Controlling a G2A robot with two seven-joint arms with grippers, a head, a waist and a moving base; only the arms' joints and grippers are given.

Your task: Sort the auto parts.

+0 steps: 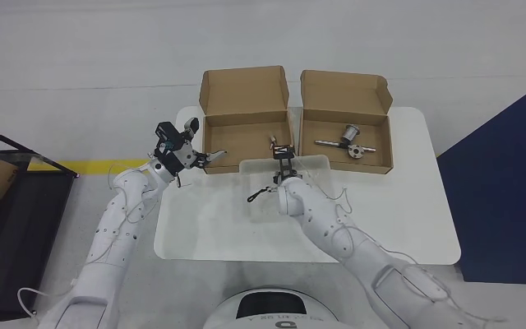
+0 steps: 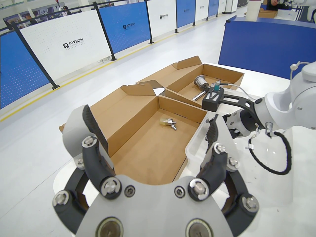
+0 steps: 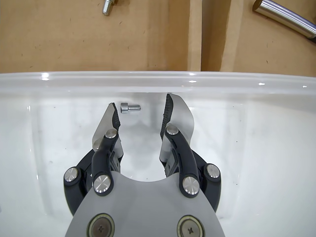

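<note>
My right gripper (image 3: 141,108) stands open inside the clear plastic tray (image 3: 158,80), its fingertips on either side of a small silver bolt (image 3: 130,108) lying on the tray floor. In the top view the right gripper (image 1: 283,164) is at the tray's (image 1: 320,169) far edge. My left gripper (image 2: 150,119) is open and empty, held above the near left corner of the left cardboard box (image 1: 245,123). That box holds a small threaded fitting (image 2: 168,123). The right cardboard box (image 1: 345,123) holds a metal shaft part (image 1: 349,141).
Both boxes sit at the far side of the white table (image 1: 394,222) with their lids folded back. A black cable (image 2: 271,156) loops off the right arm's wrist. A dark rack (image 1: 25,206) stands on the floor to the left of the table.
</note>
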